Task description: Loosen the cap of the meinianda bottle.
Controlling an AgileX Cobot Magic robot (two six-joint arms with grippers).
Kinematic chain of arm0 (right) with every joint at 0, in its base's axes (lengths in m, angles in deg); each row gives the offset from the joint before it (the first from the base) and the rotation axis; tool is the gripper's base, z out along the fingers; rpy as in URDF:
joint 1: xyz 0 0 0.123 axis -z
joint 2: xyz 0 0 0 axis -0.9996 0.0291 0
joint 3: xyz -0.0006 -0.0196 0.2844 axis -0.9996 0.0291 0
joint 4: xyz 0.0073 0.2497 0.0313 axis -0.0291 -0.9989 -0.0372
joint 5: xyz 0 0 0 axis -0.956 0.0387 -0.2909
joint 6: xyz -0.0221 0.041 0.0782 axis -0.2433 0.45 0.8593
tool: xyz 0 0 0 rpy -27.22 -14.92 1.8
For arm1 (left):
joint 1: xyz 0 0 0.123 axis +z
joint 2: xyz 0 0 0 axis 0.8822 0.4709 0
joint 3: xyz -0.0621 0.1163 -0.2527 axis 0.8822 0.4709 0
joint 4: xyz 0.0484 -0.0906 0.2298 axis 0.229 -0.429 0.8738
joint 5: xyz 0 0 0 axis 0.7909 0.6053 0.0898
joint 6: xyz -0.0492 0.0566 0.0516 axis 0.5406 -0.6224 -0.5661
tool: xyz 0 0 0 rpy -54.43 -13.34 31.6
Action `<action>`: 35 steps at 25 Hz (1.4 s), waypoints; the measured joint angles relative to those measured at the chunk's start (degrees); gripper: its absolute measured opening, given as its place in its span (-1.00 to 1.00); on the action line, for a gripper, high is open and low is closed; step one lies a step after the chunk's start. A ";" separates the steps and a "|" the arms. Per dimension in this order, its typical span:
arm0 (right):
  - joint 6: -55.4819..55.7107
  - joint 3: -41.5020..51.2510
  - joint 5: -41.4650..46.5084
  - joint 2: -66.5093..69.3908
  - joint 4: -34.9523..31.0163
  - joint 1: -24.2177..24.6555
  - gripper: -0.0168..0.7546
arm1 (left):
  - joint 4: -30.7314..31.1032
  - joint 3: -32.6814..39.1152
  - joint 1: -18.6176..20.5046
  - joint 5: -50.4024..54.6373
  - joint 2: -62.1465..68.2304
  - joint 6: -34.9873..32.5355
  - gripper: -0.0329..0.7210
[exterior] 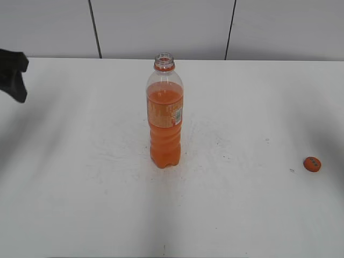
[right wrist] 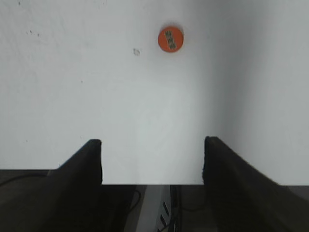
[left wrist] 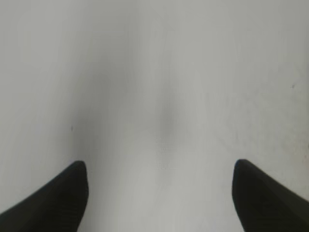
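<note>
Table (exterior: 80,215): white, scuffed with fine dark specks around the middle; its near edge fills the bottom of the exterior view, closest to where I stand.
Wall (exterior: 161,27): pale panels with two dark seams across the top of the frame.
Meinianda bottle (exterior: 165,115): stands upright at the centre of the exterior view, clear plastic, orange drink filling it to about the shoulder, ribbed waist below. The mouth is bare, with only an orange ring at the neck.
Label: orange band around the bottle's middle with a small white patch on its right side; the print is too small to read.
Left gripper (left wrist: 159,193): two dark fingers at the lower corners of the left wrist view, spread wide, only bare table between them. In the exterior view just a dark part shows at the upper left edge, well apart from the bottle.
Right gripper (right wrist: 152,157): dark fingers at the bottom of the right wrist view, held well apart, gripping nothing, over the table's edge.
Cap (exterior: 312,164): small, round, orange, lying flat on the table at the far right of the exterior view, well apart from the bottle; in the right wrist view it sits near the top centre.
Cap marking: a small dark rectangle on top, its characters unreadable.
</note>
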 joint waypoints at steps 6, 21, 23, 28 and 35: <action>-1.39 0.76 2.45 -1.56 1.04 0.00 0.32 | -1.87 -0.05 2.58 16.52 -0.81 -3.38 0.55; -8.26 23.00 2.90 -36.90 1.09 0.00 0.32 | 7.96 16.74 2.58 15.58 -39.94 -6.91 0.50; -8.33 25.76 2.72 -42.35 1.09 0.00 0.32 | 7.97 19.60 2.68 14.37 -46.78 -7.52 0.50; -8.39 30.04 1.99 -54.85 1.01 0.00 0.32 | 1.97 27.35 2.65 12.69 -58.53 -13.67 0.50; -10.38 35.11 -3.57 -68.80 1.01 0.00 0.32 | -5.64 34.28 2.65 11.64 -73.11 -20.17 0.50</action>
